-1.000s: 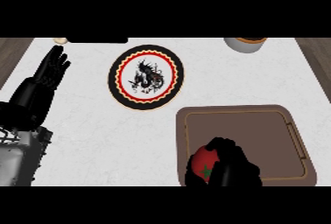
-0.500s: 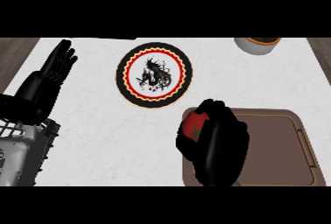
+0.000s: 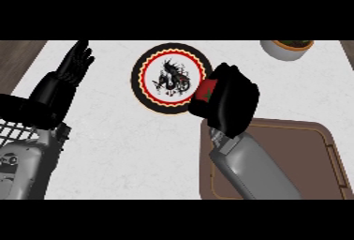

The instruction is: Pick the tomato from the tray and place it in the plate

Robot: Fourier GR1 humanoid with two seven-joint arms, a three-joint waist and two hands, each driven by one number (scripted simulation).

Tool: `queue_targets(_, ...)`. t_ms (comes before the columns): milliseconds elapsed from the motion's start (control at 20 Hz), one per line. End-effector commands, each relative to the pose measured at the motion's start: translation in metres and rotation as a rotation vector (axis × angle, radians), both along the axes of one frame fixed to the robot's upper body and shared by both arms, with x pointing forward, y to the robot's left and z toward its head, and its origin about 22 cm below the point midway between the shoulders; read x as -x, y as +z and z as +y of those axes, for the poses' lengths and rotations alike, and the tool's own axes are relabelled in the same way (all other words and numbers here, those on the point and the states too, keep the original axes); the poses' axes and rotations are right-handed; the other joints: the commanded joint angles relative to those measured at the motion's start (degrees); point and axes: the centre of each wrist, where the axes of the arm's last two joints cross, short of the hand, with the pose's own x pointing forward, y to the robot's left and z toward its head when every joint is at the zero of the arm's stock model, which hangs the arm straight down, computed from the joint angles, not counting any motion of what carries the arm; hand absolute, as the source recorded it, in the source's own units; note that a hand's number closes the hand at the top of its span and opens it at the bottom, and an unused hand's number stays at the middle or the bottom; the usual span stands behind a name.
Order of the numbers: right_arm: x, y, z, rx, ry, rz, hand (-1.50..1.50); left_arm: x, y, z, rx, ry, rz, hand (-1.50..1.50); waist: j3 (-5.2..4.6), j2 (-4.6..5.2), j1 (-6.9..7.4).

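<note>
My right hand [image 3: 228, 101] is curled round the red tomato [image 3: 205, 90], of which only a small patch with a green top shows at the hand's left side. The hand hovers over the right rim of the round plate [image 3: 146, 75], which has a white centre with a black figure and a black, red and yellow border. The brown tray [image 3: 304, 154] lies at the lower right, partly under my right forearm. My left hand [image 3: 66, 77] rests open at the left, fingers pointing up.
A white plant pot with dark contents stands at the far right edge of the white counter. A dark wooden strip runs along the counter's far left.
My right hand has lifted the tomato out of the tray and carried it up and left to the plate's right rim. The left hand has stayed in place.
</note>
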Motion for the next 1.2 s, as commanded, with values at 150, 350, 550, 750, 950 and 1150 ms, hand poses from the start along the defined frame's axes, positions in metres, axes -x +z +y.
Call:
queue_targets(150, -0.055, 0.000, 0.005, -0.143, -0.210, 0.087, 1.50, -0.003, 0.000, -0.015, -0.012, -0.023, -0.007, 0.00, -0.01, 0.27, 1.35)
queue_targets(350, -0.076, -0.021, 0.001, -0.120, -0.224, 0.188, 1.50, -0.006, 0.001, -0.018, 0.000, -0.033, 0.004, 0.00, 0.00, 0.42, 1.83)
queue_targets(550, -0.092, -0.020, -0.018, -0.284, -0.285, 0.130, -1.50, -0.004, -0.003, -0.015, -0.007, -0.026, -0.005, 0.00, 0.09, 0.78, 2.33)
queue_targets(750, -0.104, -0.021, -0.022, -0.351, -0.251, 0.120, -1.50, -0.007, 0.001, -0.025, -0.008, -0.064, -0.021, 0.00, 0.16, 1.36, 3.17)
queue_targets(950, -0.109, -0.028, -0.022, -0.398, -0.208, 0.022, -1.50, -0.010, 0.003, -0.027, -0.001, -0.063, -0.020, 0.00, 0.16, 1.21, 3.43)
queue_targets(1150, -0.119, -0.013, -0.020, -0.447, -0.211, -0.163, -1.50, -0.012, 0.008, -0.021, 0.000, -0.046, -0.014, 0.00, 0.08, 0.82, 2.59)
